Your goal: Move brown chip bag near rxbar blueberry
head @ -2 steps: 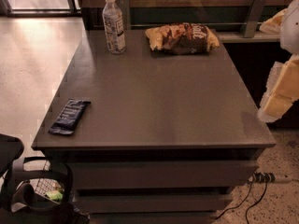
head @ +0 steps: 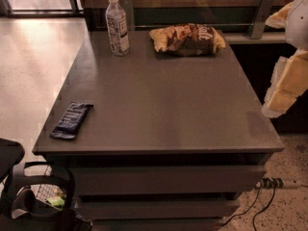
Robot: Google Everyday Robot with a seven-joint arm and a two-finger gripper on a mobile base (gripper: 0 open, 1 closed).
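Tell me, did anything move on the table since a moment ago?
Nothing visibly moved. The end effector is still off the right edge of the table, away from everything on it. The chip bag and bottle stayed at the back, and the blue bar stayed at the front left.

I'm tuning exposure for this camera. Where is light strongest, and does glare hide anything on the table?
Camera view: brightest on the floor upper left; soft sheen on the table hides nothing; brown chip bag, rxbar blueberry and water bottle all show; the tool hangs warm-lit off the right edge.
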